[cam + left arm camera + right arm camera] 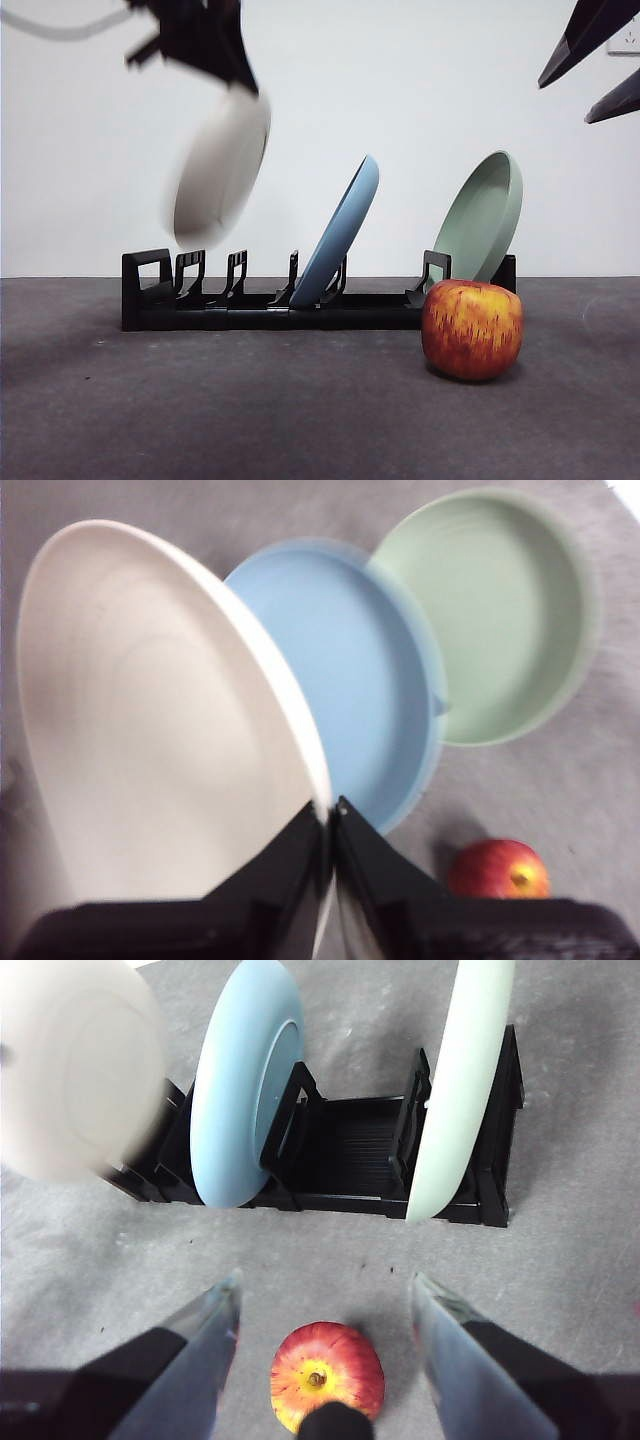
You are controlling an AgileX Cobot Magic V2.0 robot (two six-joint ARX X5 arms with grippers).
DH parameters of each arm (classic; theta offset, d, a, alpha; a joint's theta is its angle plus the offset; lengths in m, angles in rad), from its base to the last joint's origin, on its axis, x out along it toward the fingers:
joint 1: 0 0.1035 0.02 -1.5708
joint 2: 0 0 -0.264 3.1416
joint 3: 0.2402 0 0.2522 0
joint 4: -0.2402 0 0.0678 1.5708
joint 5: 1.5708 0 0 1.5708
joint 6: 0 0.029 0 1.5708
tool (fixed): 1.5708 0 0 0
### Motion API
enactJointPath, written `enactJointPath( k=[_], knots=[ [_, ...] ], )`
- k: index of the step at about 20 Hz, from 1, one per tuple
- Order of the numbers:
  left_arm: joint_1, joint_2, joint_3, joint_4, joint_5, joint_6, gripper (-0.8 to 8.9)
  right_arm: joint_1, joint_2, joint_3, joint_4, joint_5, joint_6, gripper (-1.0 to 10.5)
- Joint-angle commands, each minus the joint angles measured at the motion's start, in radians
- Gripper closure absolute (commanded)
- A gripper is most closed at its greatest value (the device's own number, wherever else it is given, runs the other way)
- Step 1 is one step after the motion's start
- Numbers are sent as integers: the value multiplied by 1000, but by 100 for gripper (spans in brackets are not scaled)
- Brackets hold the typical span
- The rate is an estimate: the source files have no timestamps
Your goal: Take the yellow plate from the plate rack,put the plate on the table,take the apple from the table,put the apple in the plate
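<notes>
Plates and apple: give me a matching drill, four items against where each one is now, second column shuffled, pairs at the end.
Items
1. yellow plate
2. blue plate
3. sage-green plate
4. apple

Places
A. on the table, in front of the plate rack
B. lifted clear of the rack, clamped in the left hand
C. leaning in the rack's middle slot
D. leaning at the rack's end nearest the apple

Pairs: 1-B, 2-C, 3-D, 4-A

The right hand hangs open above the apple.
</notes>
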Motion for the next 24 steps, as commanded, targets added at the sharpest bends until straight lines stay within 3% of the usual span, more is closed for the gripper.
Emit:
enactJointPath(
  k=[1,10,14,18,22,24],
  knots=[
    [-18,-47,85,-110,-21,82,822,0,2,5,5,3,-8,663],
    [-157,-347,163,-345,-50,121,822,0,2,5,5,3,-13,663],
    [-331,-392,163,-480,-208,131,822,0,2,5,5,3,-13,663],
    [-552,-367,156,-554,-456,69,822,0,2,5,5,4,-13,663],
    [-689,-348,45,-513,-652,-4,822,0,1,5,5,4,-13,663],
    [-709,-348,-66,-438,-658,-27,822,0,1,5,5,5,-13,663]
  ],
)
